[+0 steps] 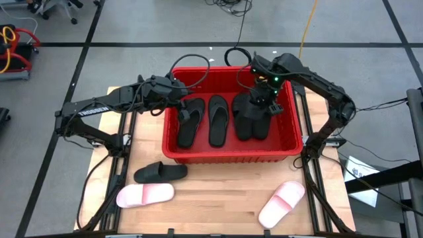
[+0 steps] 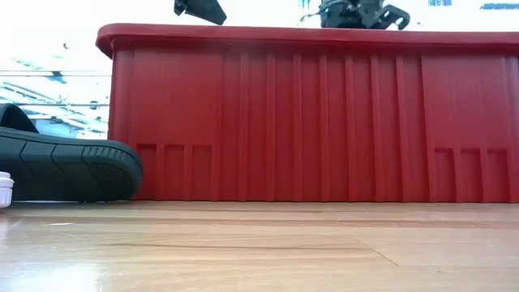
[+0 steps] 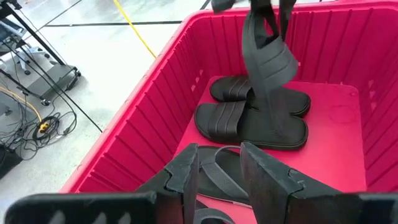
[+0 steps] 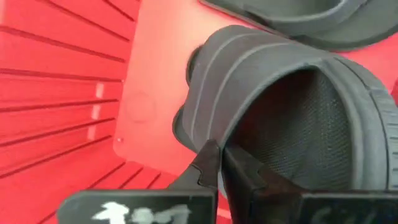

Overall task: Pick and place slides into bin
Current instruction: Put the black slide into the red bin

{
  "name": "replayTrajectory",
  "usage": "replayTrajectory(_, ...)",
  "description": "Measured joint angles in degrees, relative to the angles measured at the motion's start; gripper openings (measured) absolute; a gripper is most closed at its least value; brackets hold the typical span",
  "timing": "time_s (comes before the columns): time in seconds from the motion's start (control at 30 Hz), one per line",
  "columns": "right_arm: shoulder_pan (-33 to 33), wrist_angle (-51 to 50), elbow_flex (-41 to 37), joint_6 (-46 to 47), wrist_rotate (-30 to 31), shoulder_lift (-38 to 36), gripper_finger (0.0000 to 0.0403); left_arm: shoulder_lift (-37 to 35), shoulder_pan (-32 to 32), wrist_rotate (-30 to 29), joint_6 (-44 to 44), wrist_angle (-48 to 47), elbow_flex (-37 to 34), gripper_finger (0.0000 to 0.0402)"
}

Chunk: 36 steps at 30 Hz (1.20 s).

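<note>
The red bin (image 1: 232,155) sits mid-table with several black slides already in it: two thong-style ones (image 1: 219,119) lying side by side on the left half, and wide-strap ones (image 3: 249,121) side by side on the right half. Above those, the right gripper (image 4: 217,171) has its fingers pinched narrow on the strap of another black slide (image 3: 268,59), which dangles end-down inside the bin (clear in the left wrist view). The left gripper (image 3: 217,174) hovers over the bin's left side, above the thong pair, fingers a little apart and holding nothing. Outside the bin, at the table's front, lie one black slide (image 1: 160,172) and two pale pink slides (image 1: 145,194), one at each corner.
</note>
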Motion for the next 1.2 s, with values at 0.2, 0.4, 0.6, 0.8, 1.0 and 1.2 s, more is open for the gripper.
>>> replayTrajectory(0.2,0.09,0.02,0.04,0.05,-7.4,-2.38,0.0,0.0,0.71,0.0,0.02,-0.04,0.0,0.012)
replayTrajectory(0.4,0.03,0.08,-1.5,2.21,-5.52,-2.41,0.0,0.0,2.66,4.67,0.12,0.06,0.0,0.012)
replayTrajectory(0.6,0.07,0.1,-2.19,1.07,-5.56,-2.42,0.0,3.26,6.95,14.78,1.5,5.38,-0.01,0.012)
replayTrajectory(0.8,0.07,0.1,-2.21,0.91,-5.57,-2.45,0.0,7.77,10.34,24.46,2.78,11.41,0.11,0.012)
replayTrajectory(1.0,0.06,0.18,-2.23,0.88,-2.71,-2.45,0.0,12.02,10.9,26.88,7.8,14.76,0.0,0.012)
replayTrajectory(1.2,-0.17,5.37,-2.23,1.12,0.39,-2.55,0.0,14.96,11.54,26.88,7.57,19.78,0.0,0.012)
